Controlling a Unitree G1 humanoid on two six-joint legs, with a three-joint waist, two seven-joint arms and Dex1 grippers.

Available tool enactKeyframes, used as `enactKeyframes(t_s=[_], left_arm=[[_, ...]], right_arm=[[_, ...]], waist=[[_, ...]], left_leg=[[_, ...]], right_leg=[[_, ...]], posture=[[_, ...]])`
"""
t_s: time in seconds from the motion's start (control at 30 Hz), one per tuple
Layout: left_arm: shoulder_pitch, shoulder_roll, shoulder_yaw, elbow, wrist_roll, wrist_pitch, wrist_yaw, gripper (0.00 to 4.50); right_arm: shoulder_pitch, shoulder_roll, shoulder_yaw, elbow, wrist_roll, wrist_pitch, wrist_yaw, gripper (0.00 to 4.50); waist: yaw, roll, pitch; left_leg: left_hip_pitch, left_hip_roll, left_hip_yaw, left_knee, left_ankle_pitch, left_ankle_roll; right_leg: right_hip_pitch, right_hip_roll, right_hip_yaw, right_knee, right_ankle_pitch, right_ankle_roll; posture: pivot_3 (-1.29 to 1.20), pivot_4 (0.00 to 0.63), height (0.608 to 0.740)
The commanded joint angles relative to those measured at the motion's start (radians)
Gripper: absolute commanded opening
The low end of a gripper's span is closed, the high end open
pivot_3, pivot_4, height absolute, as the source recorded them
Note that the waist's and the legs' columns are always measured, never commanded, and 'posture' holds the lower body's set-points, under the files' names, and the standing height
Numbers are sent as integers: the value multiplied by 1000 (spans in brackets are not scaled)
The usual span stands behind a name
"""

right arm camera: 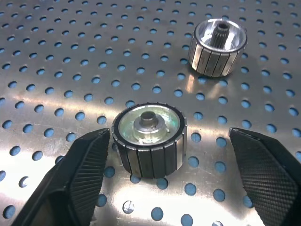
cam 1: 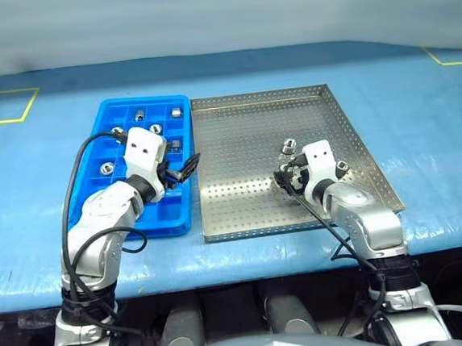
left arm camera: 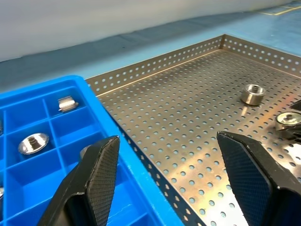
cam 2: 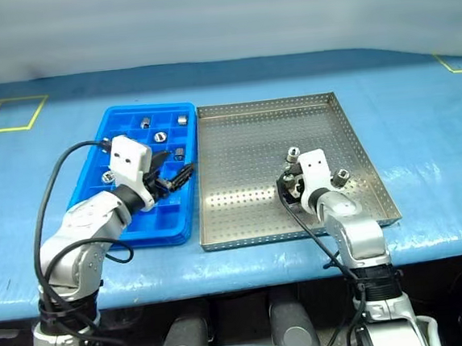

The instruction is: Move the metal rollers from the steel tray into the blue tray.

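The small shiny silver metal rollers (right arm camera: 150, 136) are seen as short ribbed cylinders, each with a recessed bright face and a centre hub. One is stood upright on the perforated floor of the large square silver-grey steel tray (cam 1: 243, 131), between the two black fingers of the right claw (right arm camera: 169, 155), near the left finger but not gripped; the fingers are held well apart. A second roller (right arm camera: 217, 47) is stood just beyond it on the same floor, and a third (cam 1: 342, 166) is seen beside the right wrist near the tray's right rim. Several more rollers (left arm camera: 33, 142) are lodged singly in the square compartments of the bright blue plastic grid tray (cam 1: 113, 122), which is laid touching the steel tray's left side on the blue surface (cam 1: 428, 115).

The right arm is stretched forward over the steel tray, its claw angled downward. The left arm is bent across the blue tray, its claw (left arm camera: 169, 169) pointed to the right over the seam between the trays, fingers spread and nothing held.
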Motion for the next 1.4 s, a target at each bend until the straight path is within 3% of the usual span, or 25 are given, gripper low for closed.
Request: enactKeyframes(t_s=[0.03, 0.17, 0.2, 0.27, 0.4, 0.63, 0.83, 1.0, 1.3, 1.4], left_arm=[[9, 12, -2, -52, -3, -29, 3, 3620], [29, 19, 1, -63, -10, -31, 7, 3620], [34, 22, 2, -67, -13, -31, 5, 3620], [54, 39, 13, -79, -46, 1, -19, 3620], [132, 181, -3, -122, -44, 48, -82, 3620], [219, 244, 81, -194, -84, 73, -85, 3620], [322, 234, 160, -272, -102, 74, -52, 3620], [347, 132, 281, -305, -99, 50, 61, 3620], [395, 106, 301, -336, -88, 59, 124, 3620], [389, 106, 284, -336, -90, 61, 133, 3620]], right_arm=[[-32, 13, -11, 1, 1, -16, -4, 3263], [-31, 17, -5, -9, -5, -39, 5, 1912], [-30, 18, -3, -14, -5, -41, 6, 1830], [-35, 26, 6, -32, 5, -45, 22, 1830], [-105, 44, 89, -53, -2, -65, 74, 1830], [-347, 139, 208, 137, -9, -177, 201, 1830], [-533, 236, 277, 438, -42, -320, 317, 1830], [-645, 322, 264, 689, -61, -449, 352, 1830], [-757, 410, 214, 948, -75, -569, 368, 1830], [-781, 412, 205, 1012, -104, -616, 323, 2873]], waist=[[0, 0, 0], [0, 0, 0], [0, 0, 0], [1, 1, 0], [-8, 2, 1], [2, 3, 1], [23, 3, 1], [60, 3, 2], [105, 3, 2], [112, 3, 2]], left_leg=[[0, 0, 0, 0, 0, 0], [1, 2, -1, 0, 0, 0], [1, 2, -1, 0, 0, 0], [1, 3, -1, 0, 0, 0], [1, 3, -1, -1, 0, 0], [1, 4, -2, 0, 0, 0], [1, 4, -3, -3, 0, 0], [1, 4, -4, -4, 0, 0], [0, 4, -6, -4, 0, -1], [0, 4, -7, -5, 0, -1]], right_leg=[[0, 0, 0, 0, 0, 0], [0, 3, 0, 2, 0, -1], [0, 4, 0, 2, 0, -1], [0, 4, 0, 2, 0, -1], [-1, 4, 0, 2, -1, -2], [-1, 4, -1, 3, -1, -3], [-1, 4, -3, 1, -2, -5], [-1, 4, -5, 1, -2, -5], [-1, 4, -9, 1, -3, -7], [-1, 4, -10, 1, -4, -8]], posture=[[14, 150, 740], [22, 150, 740], [22, 150, 740], [26, 150, 740], [37, 150, 740], [104, 150, 740], [194, 150, 740], [262, 150, 740], [317, 150, 740], [314, 150, 740]])
